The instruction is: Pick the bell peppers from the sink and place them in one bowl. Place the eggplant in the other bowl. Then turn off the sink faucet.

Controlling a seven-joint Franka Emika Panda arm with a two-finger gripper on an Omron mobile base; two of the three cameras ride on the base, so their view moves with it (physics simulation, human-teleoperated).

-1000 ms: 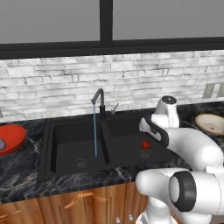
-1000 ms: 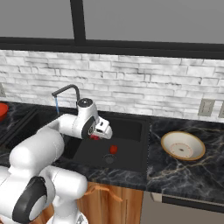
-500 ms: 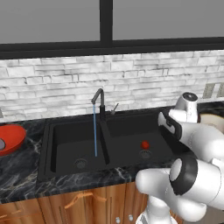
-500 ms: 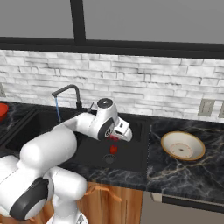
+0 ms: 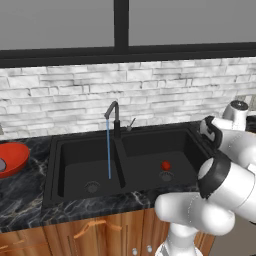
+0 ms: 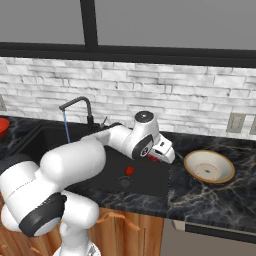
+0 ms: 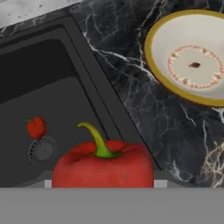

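The gripper point(image 6: 159, 156) holds one red bell pepper point(image 7: 103, 164) between its jaws, over the right rim of the sink point(image 6: 150, 187). From the hand camera the pepper sits low in front with its green stem up, so I judge the hold is only on its lower part.

The tan bowl point(image 7: 190, 57) stands on the dark marble tabletop point(image 7: 144, 109), at about 1 o'clock from the held pepper, and nothing lies in it. The second pepper point(image 7: 36, 127) rests on the basin floor at about 10 o'clock, just beside the round drain point(image 7: 41, 150).

What could go wrong: the pepper is smooth and round, so it may slip out on the way and roll on the tabletop or fall back into the basin. If it is released too near the bowl's rim, it may bounce out.

The faucet point(image 5: 114, 116) runs a thin blue stream into the left basin. The red bowl point(image 5: 11, 159) waits far to the left.
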